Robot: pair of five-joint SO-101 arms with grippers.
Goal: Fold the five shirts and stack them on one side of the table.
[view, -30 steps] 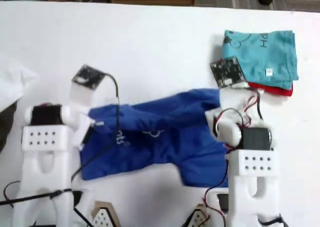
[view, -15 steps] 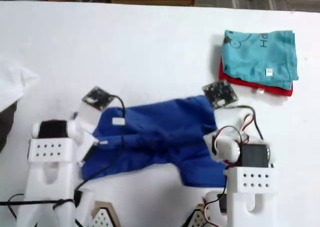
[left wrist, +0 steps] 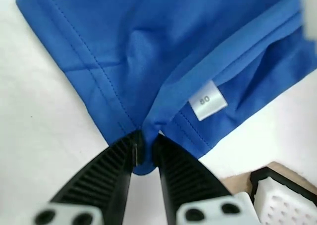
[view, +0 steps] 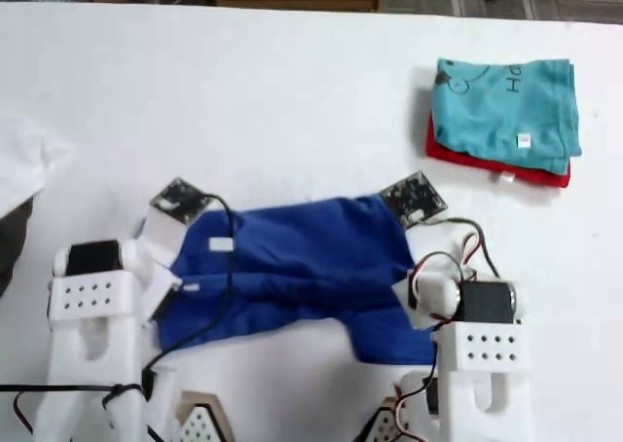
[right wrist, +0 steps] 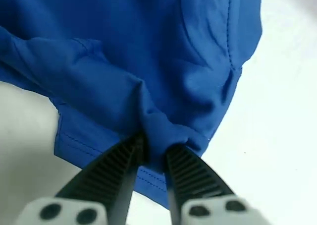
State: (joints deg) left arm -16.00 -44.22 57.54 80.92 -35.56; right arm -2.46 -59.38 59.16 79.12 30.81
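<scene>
The blue shirt (view: 292, 267) lies crumpled on the white bench (view: 243, 92). It sits near the front edge, in the middle, between the two arms. The left arm (view: 92, 296) stands at the shirt's left end and the right arm (view: 482, 335) at its right end.

The left jaws are squeezed tight on the blue shirt (left wrist: 163, 51). They pinch a little bit of its stitched edge. A small white tag (left wrist: 208, 100) is sewn to the shirt just beside that spot. Some bare bench shows on both sides of the cloth.

The right jaws are squeezed tight on the blue shirt (right wrist: 124, 51) too. They hold a bunched-up fold near its hem, and the cloth wrinkles around them.

Near the right edge of the bench, toward the back, lies a folded teal shirt (view: 506, 106). It rests on top of a folded red shirt (view: 496, 169), whose edge peeks out below. This pile is well apart from the blue shirt.

A white cloth (view: 24, 165) lies at the left edge of the bench.
</scene>
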